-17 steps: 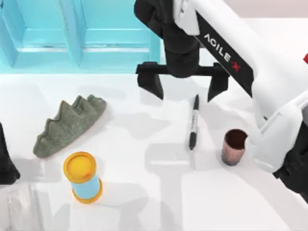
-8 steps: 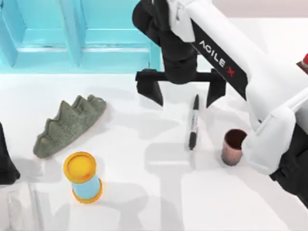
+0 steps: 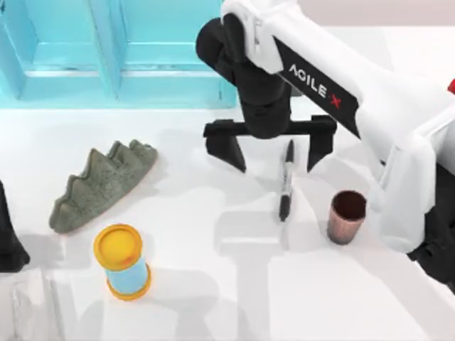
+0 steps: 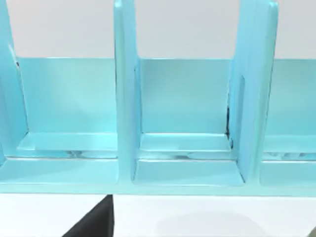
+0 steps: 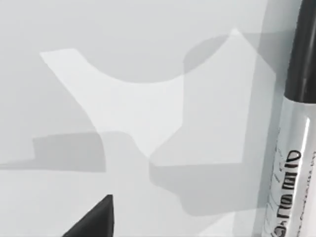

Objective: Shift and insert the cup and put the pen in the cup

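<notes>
The right gripper point(image 3: 276, 151) hangs over the desk point(image 3: 213, 284) with fingers spread wide — the pen point(image 3: 286, 180) lies flat, its upper end between them. The cup point(image 3: 346, 217) stands upright just right of the pen. The left arm point(image 3: 8, 234) sits parked at the left edge.

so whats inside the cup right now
Nothing visible. In the top view the cup stands upright on the table, its inside dark; the very bottom is in shadow. The pen lies on the table beside it, between the open right gripper's fingers.
</notes>
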{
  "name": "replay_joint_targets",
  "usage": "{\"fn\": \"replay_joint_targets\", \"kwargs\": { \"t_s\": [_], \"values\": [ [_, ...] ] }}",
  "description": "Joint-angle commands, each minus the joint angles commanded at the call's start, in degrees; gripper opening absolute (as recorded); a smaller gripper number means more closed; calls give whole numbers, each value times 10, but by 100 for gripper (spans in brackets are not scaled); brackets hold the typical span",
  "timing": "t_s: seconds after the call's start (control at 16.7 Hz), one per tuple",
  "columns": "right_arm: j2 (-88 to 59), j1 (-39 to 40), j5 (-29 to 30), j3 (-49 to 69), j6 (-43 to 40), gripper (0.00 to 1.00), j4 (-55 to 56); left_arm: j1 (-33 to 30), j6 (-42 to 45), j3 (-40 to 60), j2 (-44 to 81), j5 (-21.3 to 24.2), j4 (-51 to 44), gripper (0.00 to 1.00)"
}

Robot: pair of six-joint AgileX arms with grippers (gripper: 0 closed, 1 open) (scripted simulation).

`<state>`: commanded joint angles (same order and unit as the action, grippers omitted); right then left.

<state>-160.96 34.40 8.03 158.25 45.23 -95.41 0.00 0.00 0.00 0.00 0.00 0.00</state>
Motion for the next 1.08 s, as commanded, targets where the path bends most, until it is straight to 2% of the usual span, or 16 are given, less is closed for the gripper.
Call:
{"fn": "replay_joint_targets", "kwargs": {
  "t_s": [0.66,1.08],
  "values": [
    [85,-6,-1,-249,-6,100,166,0,0,0,0,0,0,100],
    [118,-8,-1,-347,-9,100,231,0,0,0,0,0,0,100]
  ]
}}
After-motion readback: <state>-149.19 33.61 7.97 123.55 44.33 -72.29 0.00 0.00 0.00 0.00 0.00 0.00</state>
